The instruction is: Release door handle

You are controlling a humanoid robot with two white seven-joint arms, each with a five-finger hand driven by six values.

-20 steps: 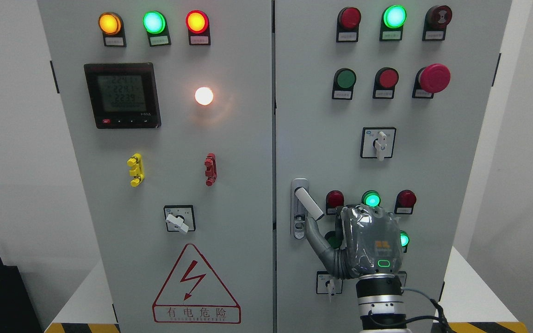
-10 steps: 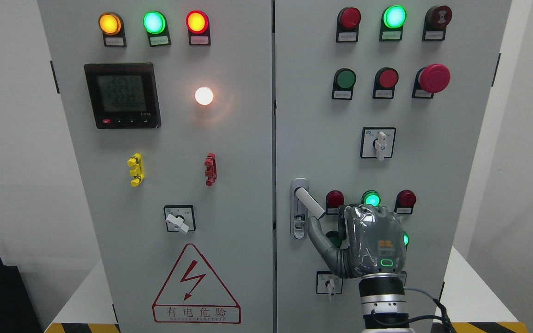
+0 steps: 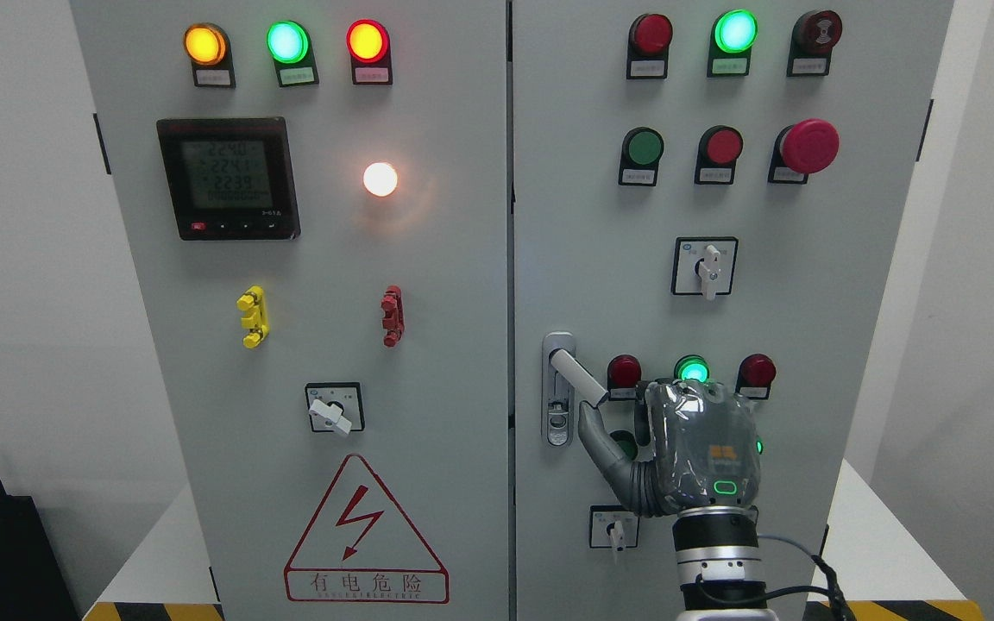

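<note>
Right hand [image 3: 694, 453] closed, fingers curled, thumb just under the swung-out door handle [image 3: 577, 377]; holding nothing.

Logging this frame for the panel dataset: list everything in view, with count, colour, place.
cabinet: 1, grey, two doors, fills the view
door handle: 1, silver, right door's left edge, swung out down-right
top lamps, left door: 3, amber, green, red
meter: 1, black, upper left door
white lamp: 1, lit, right of the meter
clips: 2, yellow and red, mid left door
selector switches: 3, white knobs, one left door, two right door
warning triangle: 1, red, lower left door
mushroom button: 1, red, upper right door
right hand: 1, grey, below the handle tip, thumb near it, fingers curled
left hand: not in view
</note>
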